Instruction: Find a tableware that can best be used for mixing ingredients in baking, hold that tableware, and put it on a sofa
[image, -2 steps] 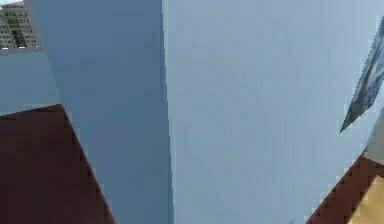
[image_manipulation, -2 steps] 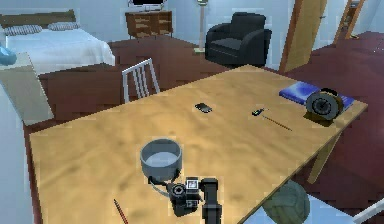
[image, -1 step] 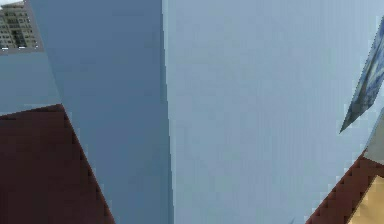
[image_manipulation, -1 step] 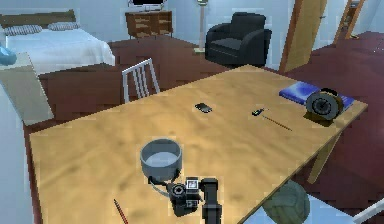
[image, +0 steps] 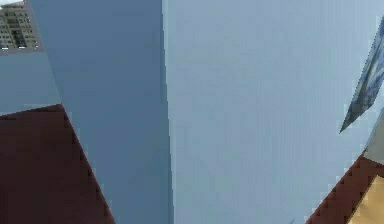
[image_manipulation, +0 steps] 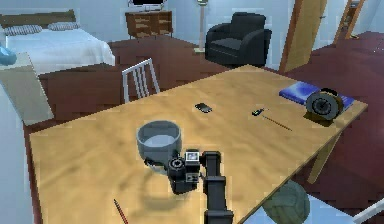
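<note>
1. Grey-white bowl (image_manipulation: 160, 140): round, upright, mouth up. It is held up in the air above the wooden table (image_manipulation: 80, 170), near the middle of the top and toward the near edge. By shape it fits the task's mixing tableware.
2. The bowl is round, so it has no long axis, and you need not favour any approach angle on that account.
3. Key relation: in the arm side view the bowl lies just up and left of the gripper (image_manipulation: 176, 172). Their outlines meet in the picture. The gripper holds the bowl, but you cannot tell just where the fingers grip it.
4. Jaws: closed on the bowl. The bowl is lifted off the table at the gripper, so you can tell that it is held.
5. There is one arm (image_manipulation: 215, 195), a dark bar rising from the bottom edge, so no choice of side arises.
6. Judgement: the grasp is done, and carrying the bowl to the sofa is the step in hand. The lift clear of the tabletop confirms the grasp.
7. Farther out on the table are a small dark slab (image_manipulation: 203, 108), a thin dark stick (image_manipulation: 270, 118) and a blue flat item (image_manipulation: 298, 92) beside a dark round object (image_manipulation: 323, 104).
8. Beyond the table stand a white chair (image_manipulation: 140, 78) at the far side and a black armchair (image_manipulation: 238, 40) well apart.
9. In the forward view a blue wall (image: 240, 110) stands close ahead.
</note>
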